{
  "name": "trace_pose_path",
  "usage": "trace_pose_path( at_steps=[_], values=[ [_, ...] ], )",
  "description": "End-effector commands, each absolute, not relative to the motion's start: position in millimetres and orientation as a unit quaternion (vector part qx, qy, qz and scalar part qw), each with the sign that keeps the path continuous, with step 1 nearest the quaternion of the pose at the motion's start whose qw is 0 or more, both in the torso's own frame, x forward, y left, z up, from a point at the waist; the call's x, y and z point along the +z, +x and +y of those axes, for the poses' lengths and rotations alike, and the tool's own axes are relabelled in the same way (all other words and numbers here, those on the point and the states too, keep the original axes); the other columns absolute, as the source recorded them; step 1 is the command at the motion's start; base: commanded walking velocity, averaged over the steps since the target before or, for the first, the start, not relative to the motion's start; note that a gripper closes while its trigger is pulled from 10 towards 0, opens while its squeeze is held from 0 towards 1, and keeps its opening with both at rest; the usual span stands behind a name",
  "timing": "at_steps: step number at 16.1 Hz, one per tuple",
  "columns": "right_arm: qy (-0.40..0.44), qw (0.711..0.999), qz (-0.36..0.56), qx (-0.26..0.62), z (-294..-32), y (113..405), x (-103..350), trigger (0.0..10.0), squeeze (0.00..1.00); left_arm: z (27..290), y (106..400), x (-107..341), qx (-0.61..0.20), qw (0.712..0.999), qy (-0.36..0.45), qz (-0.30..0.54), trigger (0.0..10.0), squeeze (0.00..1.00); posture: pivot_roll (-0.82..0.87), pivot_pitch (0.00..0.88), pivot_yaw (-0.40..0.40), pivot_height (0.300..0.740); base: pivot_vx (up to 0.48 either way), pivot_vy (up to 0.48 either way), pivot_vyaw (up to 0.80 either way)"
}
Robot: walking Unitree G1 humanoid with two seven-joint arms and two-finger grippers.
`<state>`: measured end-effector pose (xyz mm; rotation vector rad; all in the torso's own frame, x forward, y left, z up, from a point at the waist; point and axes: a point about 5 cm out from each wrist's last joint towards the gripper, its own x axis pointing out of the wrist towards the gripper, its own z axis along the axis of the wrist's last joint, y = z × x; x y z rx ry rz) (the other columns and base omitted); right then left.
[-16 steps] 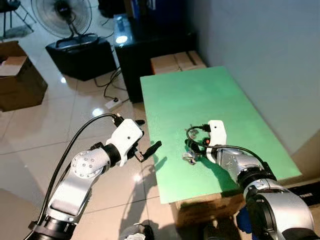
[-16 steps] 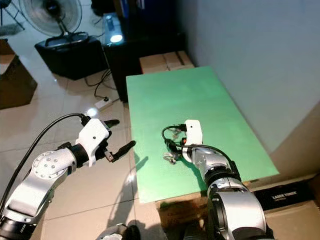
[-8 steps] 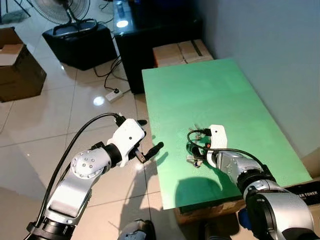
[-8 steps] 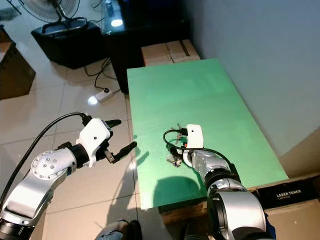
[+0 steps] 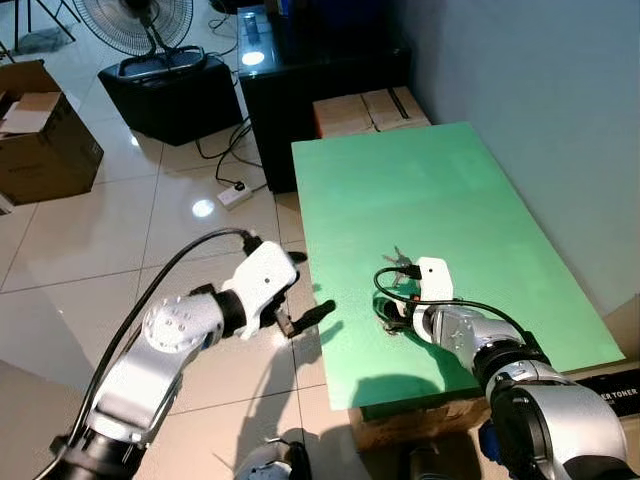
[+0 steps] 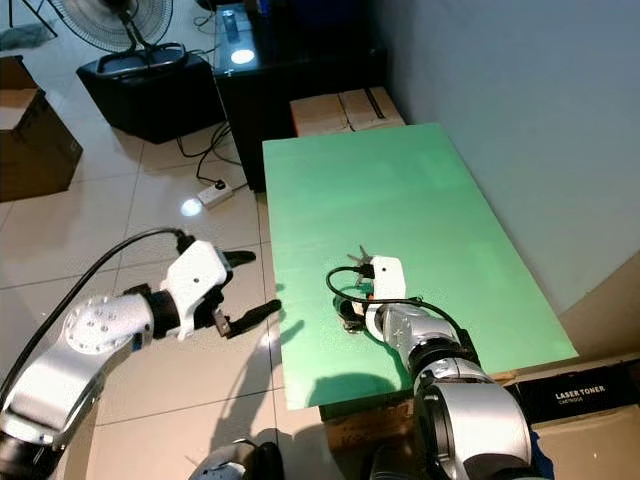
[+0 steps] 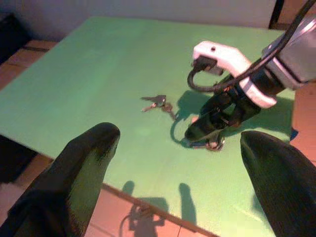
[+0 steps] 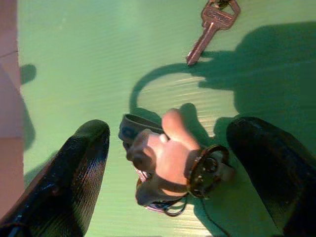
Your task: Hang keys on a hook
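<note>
A bunch of keys lies on the green table [image 5: 450, 190]. Its silver keys [image 5: 398, 262] point toward the far end, and one key [image 8: 212, 22] lies flat. A pink figurine charm [image 8: 165, 160] with a dark ring is joined to them. My right gripper [image 5: 392, 318] is low over the table and open, its two black fingers [image 8: 74, 173] on either side of the charm. My left gripper [image 5: 312, 286] hovers open off the table's left edge, above the floor, with nothing in it. From there it looks at the keys [image 7: 158, 102] and the right gripper [image 7: 210, 136].
A black cabinet [image 5: 300, 70] and cardboard boxes [image 5: 365, 110] stand beyond the table's far end. A fan [image 5: 150, 30], a black box, a power strip [image 5: 237, 193] with cables and a brown carton [image 5: 45, 130] are on the tiled floor to the left. A grey wall runs along the right.
The whole picture has shifted as the camera moved. My right gripper has stayed low by the key bunch. The left gripper has kept open beside the table edge.
</note>
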<state>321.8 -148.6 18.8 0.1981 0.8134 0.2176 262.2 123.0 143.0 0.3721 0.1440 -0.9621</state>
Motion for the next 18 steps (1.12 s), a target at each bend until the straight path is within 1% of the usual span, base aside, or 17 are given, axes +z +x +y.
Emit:
trace_pose_path(
  at_steps=[1,2,3,4,5,6,7,18],
  values=[
    [0.089,0.905,0.404,0.098,-150.6,321.0,17.9,10.0,0.00,121.6,261.1,144.6,-0.474,0.861,0.170,0.073,10.0,0.00,0.00,0.119,0.093,0.740,0.000,0.000,0.00],
    [0.088,0.904,0.407,0.096,-151.7,320.2,17.1,9.9,0.00,121.9,260.8,144.9,-0.476,0.860,0.169,0.075,10.0,0.00,-0.01,0.120,0.094,0.740,0.000,0.000,0.00],
    [0.087,0.904,0.408,0.094,-153.1,319.7,16.5,8.2,0.00,122.7,260.6,145.1,-0.479,0.858,0.169,0.078,10.0,0.00,-0.01,0.120,0.096,0.740,0.000,0.000,0.00],
    [0.089,0.904,0.408,0.091,-154.2,319.8,16.7,4.8,0.00,123.3,260.9,145.1,-0.480,0.857,0.171,0.079,10.0,0.00,-0.01,0.117,0.097,0.740,0.000,0.000,0.00],
    [0.090,0.904,0.408,0.090,-154.7,320.1,17.1,3.6,0.00,123.7,261.8,145.0,-0.481,0.856,0.173,0.080,10.0,0.00,-0.01,0.117,0.097,0.740,0.000,0.000,0.00],
    [0.090,0.904,0.408,0.090,-154.9,320.3,17.3,1.4,0.00,123.6,262.6,144.9,-0.481,0.856,0.174,0.079,10.0,0.00,-0.01,0.118,0.096,0.740,0.000,0.000,0.00],
    [0.091,0.904,0.408,0.091,-154.9,320.2,17.3,0.0,0.00,123.3,262.9,144.8,-0.482,0.855,0.174,0.079,10.0,0.00,-0.01,0.116,0.098,0.740,0.000,0.000,0.00],
    [0.095,0.898,0.415,0.114,-148.6,316.0,13.2,0.0,0.00,126.0,264.1,147.9,-0.482,0.854,0.181,0.079,10.0,0.00,0.00,0.113,0.107,0.740,0.000,0.000,0.00]
  ],
)
